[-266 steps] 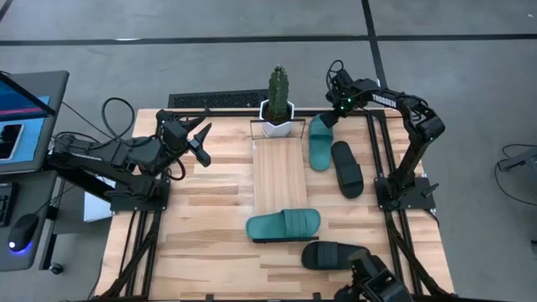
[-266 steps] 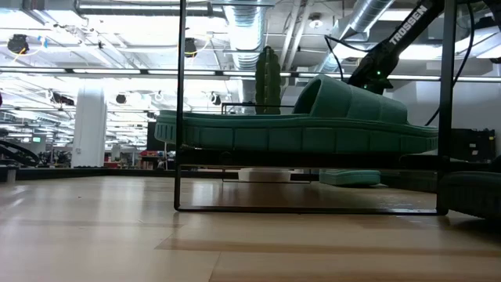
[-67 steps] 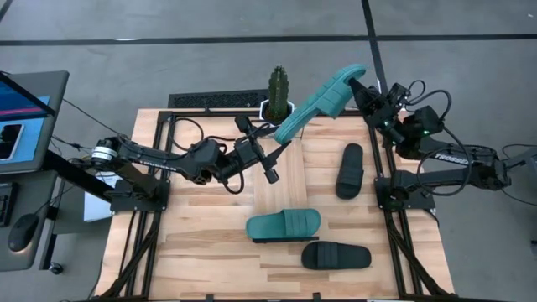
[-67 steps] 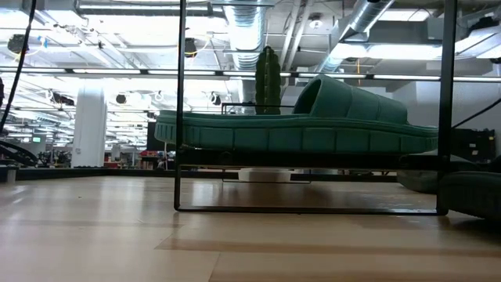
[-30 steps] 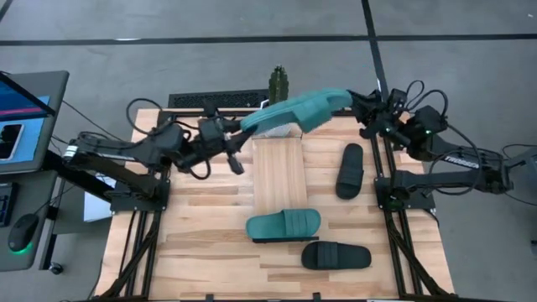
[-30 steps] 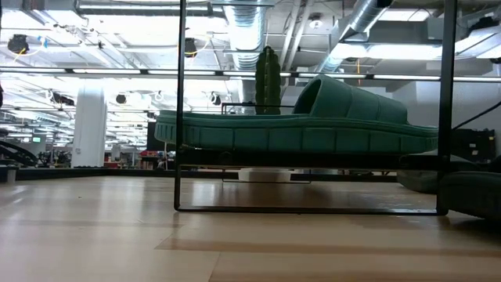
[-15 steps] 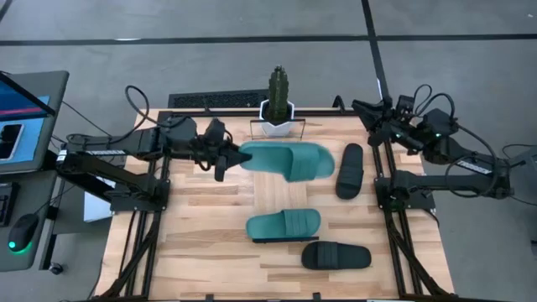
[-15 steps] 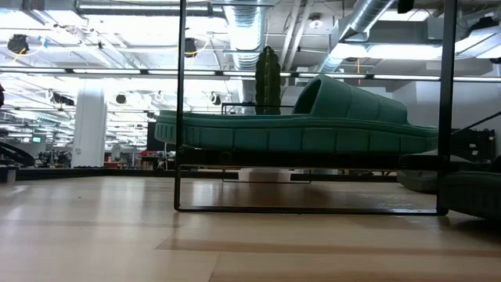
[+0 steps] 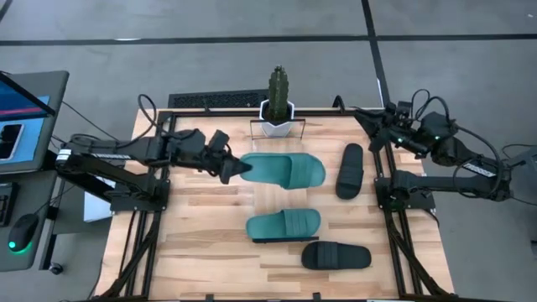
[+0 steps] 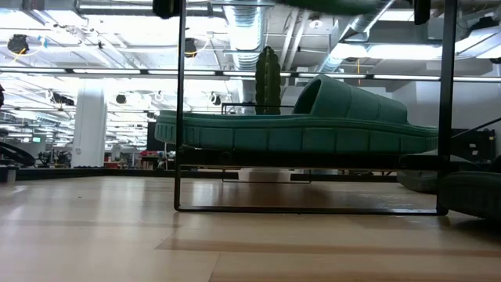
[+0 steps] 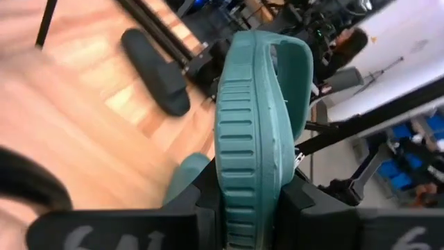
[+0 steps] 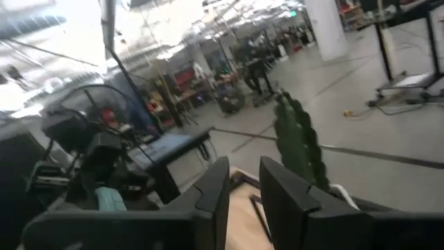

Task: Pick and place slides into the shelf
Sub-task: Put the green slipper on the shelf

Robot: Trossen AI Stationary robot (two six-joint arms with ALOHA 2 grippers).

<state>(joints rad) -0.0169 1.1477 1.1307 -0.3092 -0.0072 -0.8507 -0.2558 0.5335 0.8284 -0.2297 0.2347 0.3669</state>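
My left gripper [image 9: 237, 167] is shut on a teal slide [image 9: 285, 169], which hangs strap up over the far part of the shelf [image 9: 275, 200], a narrow light plank with black wire ends [image 10: 182, 102]. In the low view only the held slide's underside [image 10: 329, 4] shows, at the top edge. A second teal slide [image 9: 284, 225] rests sole-down on the shelf's near part. One black slide [image 9: 349, 170] lies on the table to the right, another [image 9: 336, 256] near the front. My right gripper [image 9: 367, 120] waits at the far right corner, fingers a little apart and empty. My left gripper pinches the teal slide's end away from the strap [image 11: 251, 182] between its two fingers, one on the footbed side and one on the sole side. The fingers come about level from the table's left, along the slide. The slide is lifted clear and roughly level.
A cactus in a white pot [image 9: 278, 109] stands at the shelf's far end. A laptop [image 9: 21, 117] sits off the table's left side. Bare tabletop lies left of the shelf [image 9: 201, 226].
My left gripper has carried the teal slide toward the near edge and down, rolling it from slanting on edge to strap up over the shelf. The slide's free end has come away from my right gripper, which has drawn back toward the right edge.
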